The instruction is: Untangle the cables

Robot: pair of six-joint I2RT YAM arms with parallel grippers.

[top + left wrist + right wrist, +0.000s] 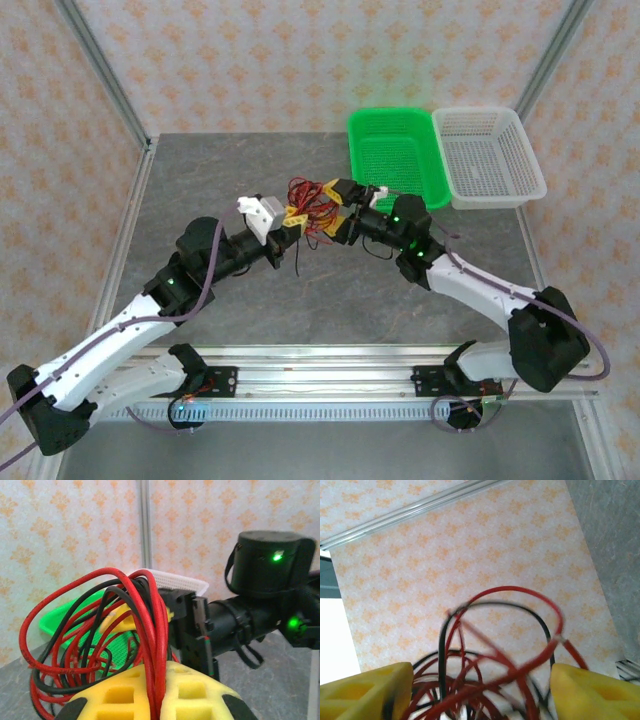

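Note:
The cables (310, 200) are a tangled bunch of thin red and black wires held up above the middle of the table between my two grippers. My left gripper (293, 217) comes in from the left. In the left wrist view its yellow fingers (200, 690) press together on a few red strands, and the cables (95, 630) loop up and to the left from the left gripper (161, 692). My right gripper (330, 210) meets the bunch from the right. Its yellow fingers (590, 690) stand wide apart, with the cables (490, 680) loose between them at the right gripper (480, 695).
A green basket (395, 155) and a white basket (490, 150) sit side by side at the back right of the grey table (300, 300). Both are just behind the right arm (480, 285). The right arm's black wrist (270, 575) hangs close in front of the left gripper.

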